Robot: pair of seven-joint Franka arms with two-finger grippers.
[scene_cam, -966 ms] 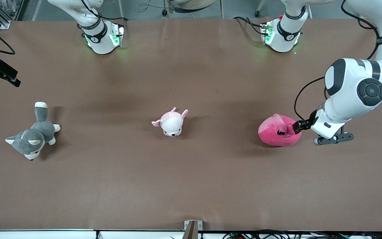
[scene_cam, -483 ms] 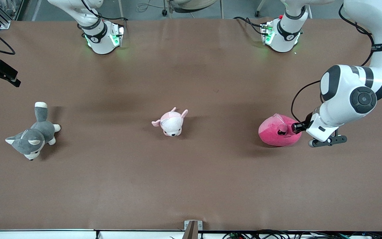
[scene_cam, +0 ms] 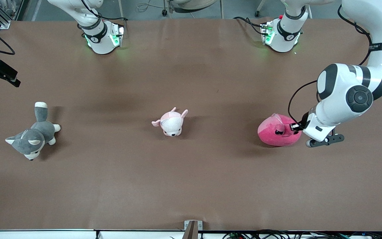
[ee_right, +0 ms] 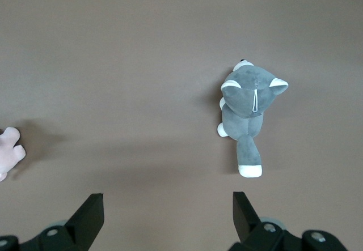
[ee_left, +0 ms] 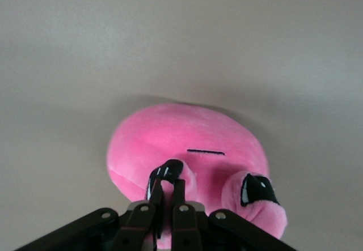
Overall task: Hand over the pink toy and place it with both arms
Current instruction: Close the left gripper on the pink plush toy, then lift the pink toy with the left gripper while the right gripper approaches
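Pink toy (scene_cam: pixel 277 134) sits on the brown table (scene_cam: pixel 191 186) toward the left arm's end, w/ the pale pink-and-white puppy plush (scene_cam: pixel 171 123) as landmark at table centre: toy is well apart from the puppy, approx level w/ it from the front cam. Left gripper (scene_cam: pixel 293 127) is down at the toy's side, on the side away from the puppy, fingers (ee_left: pixel 161 191) pinched tight on a fold of pink plush by one black eye; wrist view shows the mouth line and both eyes just past the fingertips. Toy rests on the table. Right gripper (ee_right: pixel 167 217) waits up high over the table's right-arm end, jaws spread wide, nothing in them. Grey husky plush (scene_cam: pixel 33 134) lies well apart from the puppy toward the right arm's end; the right wrist view looks down on it.
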